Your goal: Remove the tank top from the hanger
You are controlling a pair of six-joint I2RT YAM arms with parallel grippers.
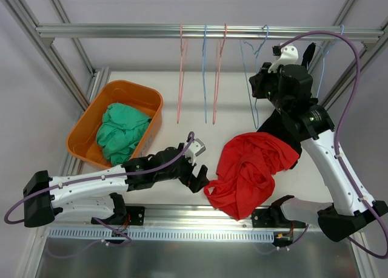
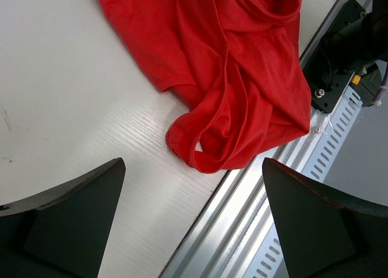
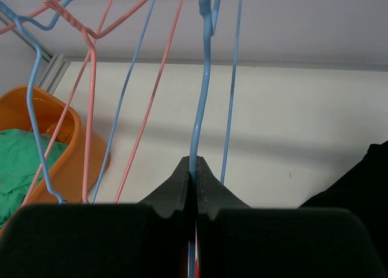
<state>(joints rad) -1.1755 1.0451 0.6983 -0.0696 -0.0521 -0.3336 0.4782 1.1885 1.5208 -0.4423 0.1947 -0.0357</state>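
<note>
1. The left end effector (image 1: 197,176) hangs low over the bench (image 1: 173,138), its fingers spread wide apart and holding nothing.
2. Just beside it lies the red tank top (image 1: 251,169), crumpled on the bench at the near edge and off any hanger.
3. The right end effector (image 3: 194,184) is raised, its fingers pressed together on the wire of a blue hanger (image 3: 201,108).
4. That hanger hooks over the overhead rail (image 1: 121,30), alongside the pink hangers (image 1: 180,77).
5. On the far left of the bench, an orange bin (image 1: 121,83) holds a green garment (image 1: 121,132).
</note>
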